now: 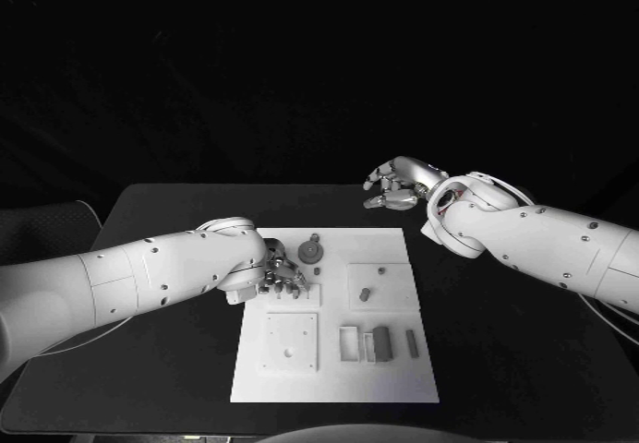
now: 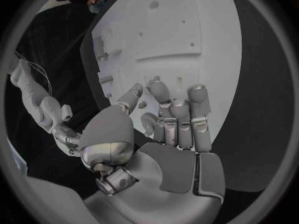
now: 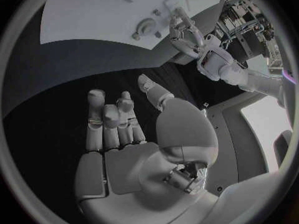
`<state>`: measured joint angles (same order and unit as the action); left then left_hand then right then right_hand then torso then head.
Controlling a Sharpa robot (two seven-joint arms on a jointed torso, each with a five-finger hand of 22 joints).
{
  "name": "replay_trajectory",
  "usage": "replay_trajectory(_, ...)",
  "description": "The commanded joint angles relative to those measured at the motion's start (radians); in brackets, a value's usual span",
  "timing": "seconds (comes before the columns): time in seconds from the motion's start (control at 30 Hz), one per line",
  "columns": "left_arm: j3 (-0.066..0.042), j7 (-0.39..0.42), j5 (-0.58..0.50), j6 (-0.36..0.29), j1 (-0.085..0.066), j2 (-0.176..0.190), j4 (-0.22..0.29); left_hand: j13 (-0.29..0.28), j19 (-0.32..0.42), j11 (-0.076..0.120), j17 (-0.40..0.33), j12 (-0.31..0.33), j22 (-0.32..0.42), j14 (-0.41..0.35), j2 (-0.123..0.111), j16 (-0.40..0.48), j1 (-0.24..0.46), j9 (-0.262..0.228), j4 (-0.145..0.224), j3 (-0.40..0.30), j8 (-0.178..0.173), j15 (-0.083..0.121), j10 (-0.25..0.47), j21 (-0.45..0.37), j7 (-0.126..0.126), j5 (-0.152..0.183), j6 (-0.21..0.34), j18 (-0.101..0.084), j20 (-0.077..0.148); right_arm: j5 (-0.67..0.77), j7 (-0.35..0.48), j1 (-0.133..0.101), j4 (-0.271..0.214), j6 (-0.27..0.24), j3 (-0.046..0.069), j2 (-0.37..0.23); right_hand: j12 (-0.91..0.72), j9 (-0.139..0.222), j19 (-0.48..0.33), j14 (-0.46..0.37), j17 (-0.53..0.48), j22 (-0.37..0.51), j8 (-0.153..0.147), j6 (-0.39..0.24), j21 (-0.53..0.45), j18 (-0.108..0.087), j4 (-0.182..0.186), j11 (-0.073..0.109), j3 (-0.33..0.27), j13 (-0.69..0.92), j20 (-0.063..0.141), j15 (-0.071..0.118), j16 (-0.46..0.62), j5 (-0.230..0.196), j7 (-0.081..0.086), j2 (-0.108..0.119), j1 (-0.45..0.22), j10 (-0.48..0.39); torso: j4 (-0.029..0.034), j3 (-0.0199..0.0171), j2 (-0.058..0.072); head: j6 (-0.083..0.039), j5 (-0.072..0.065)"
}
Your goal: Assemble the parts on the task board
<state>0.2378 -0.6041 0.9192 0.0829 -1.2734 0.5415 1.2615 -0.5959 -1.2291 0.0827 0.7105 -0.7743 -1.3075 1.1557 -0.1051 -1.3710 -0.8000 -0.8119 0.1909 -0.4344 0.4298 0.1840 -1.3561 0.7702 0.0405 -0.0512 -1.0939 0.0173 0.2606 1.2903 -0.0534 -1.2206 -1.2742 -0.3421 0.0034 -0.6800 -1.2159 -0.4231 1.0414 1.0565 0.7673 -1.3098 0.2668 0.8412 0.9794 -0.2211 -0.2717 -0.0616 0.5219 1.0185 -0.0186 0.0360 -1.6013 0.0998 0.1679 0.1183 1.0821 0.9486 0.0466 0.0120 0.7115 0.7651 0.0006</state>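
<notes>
The white task board lies in the middle of the black table. On it are grey parts: a round disc, a small peg, a short cylinder and upright blocks. My left hand hovers over the board's far-left area beside the disc, fingers stretched and slightly apart with nothing in them; the left wrist view shows this hand above the board. My right hand hangs over bare table beyond the board's far right corner, and its palm is empty with fingers extended.
A square white plate with small holes sits in the board's near-left part. A white holder stands next to the blocks. The right wrist view shows the board with the disc on it. Black tabletop surrounds the board.
</notes>
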Motion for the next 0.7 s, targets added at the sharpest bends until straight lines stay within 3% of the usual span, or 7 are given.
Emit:
replay_trajectory(0.03, 0.0, 0.008, 0.014, -0.013, 0.0, -0.005, -0.001, 0.002, 0.007, 0.015, -0.001, -0.001, -0.015, -0.019, 0.009, -0.001, 0.001, 0.001, 0.003, 0.004, -0.007, 0.015, 0.039, -0.004, -0.033, 0.001, -0.065, 0.038, 0.009, -0.001, 0.001, 0.0, 0.0, 0.013, 0.0, 0.001, -0.007, 0.001, 0.0, 0.004, 0.002, -0.006, -0.006, -0.001, -0.003, -0.041, 0.006, -0.002, 0.0, -0.002, 0.01, 0.005, 0.004, 0.004, 0.007, -0.003, -0.006, -0.008, -0.0006, -0.0001, 0.0, 0.0, 0.0)
replay_trajectory(0.27, 0.0, 0.008, 0.016, -0.012, 0.0, -0.007, -0.002, 0.004, 0.007, 0.015, -0.003, -0.001, -0.015, -0.019, 0.022, -0.001, -0.005, 0.002, 0.007, 0.0, -0.008, 0.016, 0.038, -0.006, -0.034, -0.004, -0.066, 0.038, 0.009, -0.001, 0.0, 0.0, 0.002, 0.016, 0.0, 0.001, -0.007, 0.001, 0.0, 0.004, 0.002, -0.007, -0.005, -0.001, -0.003, -0.041, 0.007, -0.003, 0.0, -0.002, 0.01, 0.005, 0.004, 0.004, 0.008, -0.004, -0.006, -0.008, -0.0008, 0.0, 0.0, -0.001, -0.001)
replay_trajectory(0.5, 0.0, 0.01, 0.015, -0.009, 0.0, -0.008, -0.002, 0.011, 0.002, 0.014, -0.011, -0.005, -0.018, -0.016, 0.078, -0.004, -0.053, 0.005, 0.062, -0.02, -0.01, 0.015, 0.037, -0.005, -0.033, -0.111, -0.07, 0.036, 0.007, -0.001, -0.001, 0.0, 0.003, 0.022, 0.0, 0.002, -0.008, 0.001, 0.0, 0.004, 0.002, -0.007, -0.005, -0.001, -0.003, -0.041, 0.008, -0.003, 0.0, -0.003, 0.01, 0.005, 0.004, 0.004, 0.008, -0.004, -0.007, -0.008, -0.0001, -0.0002, 0.0, 0.0, -0.002)
replay_trajectory(0.53, 0.0, 0.01, 0.015, -0.009, 0.0, -0.008, -0.002, 0.013, 0.001, 0.014, -0.013, -0.006, -0.017, -0.016, 0.079, -0.004, -0.066, 0.005, 0.065, -0.035, -0.01, 0.015, 0.036, -0.005, -0.033, -0.099, -0.071, 0.036, 0.007, -0.001, -0.001, 0.0, 0.003, 0.023, 0.0, 0.002, -0.008, 0.001, 0.0, 0.004, 0.002, -0.007, -0.005, -0.001, -0.003, -0.041, 0.008, -0.003, 0.0, -0.003, 0.01, 0.005, 0.004, 0.004, 0.008, -0.004, -0.007, -0.008, -0.0001, -0.0002, 0.0, 0.0, -0.002)
replay_trajectory(0.57, 0.0, 0.011, 0.015, -0.008, 0.0, -0.008, -0.002, 0.015, -0.001, 0.014, -0.015, -0.006, -0.015, -0.015, 0.07, -0.004, -0.082, 0.006, 0.053, -0.066, -0.011, 0.015, 0.036, -0.007, -0.033, -0.065, -0.072, 0.035, 0.006, -0.001, -0.001, 0.0, 0.003, 0.023, 0.0, 0.002, -0.008, 0.002, 0.0, 0.004, 0.002, -0.007, -0.005, -0.001, -0.003, -0.041, 0.008, -0.003, 0.0, -0.003, 0.01, 0.005, 0.004, 0.004, 0.008, -0.004, -0.007, -0.008, -0.0001, -0.0001, 0.0, 0.001, -0.003)
replay_trajectory(0.6, 0.0, 0.012, 0.015, -0.008, 0.0, -0.008, -0.002, 0.016, -0.002, 0.014, -0.016, -0.006, -0.015, -0.015, 0.066, -0.004, -0.09, 0.007, 0.048, -0.081, -0.011, 0.015, 0.035, -0.007, -0.032, -0.058, -0.073, 0.035, 0.006, -0.001, -0.001, 0.0, 0.003, 0.024, 0.0, 0.002, -0.008, 0.002, 0.0, 0.003, 0.002, -0.007, -0.005, -0.001, -0.003, -0.041, 0.008, -0.003, 0.0, -0.003, 0.01, 0.005, 0.004, 0.004, 0.008, -0.004, -0.007, -0.008, -0.0001, 0.0, 0.0, 0.0, -0.003)
replay_trajectory(0.7, 0.0, 0.014, 0.013, -0.009, 0.0, -0.009, -0.002, 0.018, -0.003, 0.013, -0.018, -0.007, -0.016, -0.014, 0.068, -0.005, -0.103, 0.008, 0.05, -0.101, -0.012, 0.014, 0.036, -0.007, -0.032, -0.073, -0.073, 0.034, 0.005, -0.001, -0.002, 0.0, 0.004, 0.025, 0.0, 0.003, -0.008, 0.002, 0.0, 0.003, 0.002, -0.007, -0.005, -0.001, -0.003, -0.041, 0.008, -0.003, 0.0, -0.003, 0.01, 0.005, 0.004, 0.004, 0.008, -0.005, -0.007, -0.008, -0.0003, 0.0001, 0.0, 0.0, -0.003)
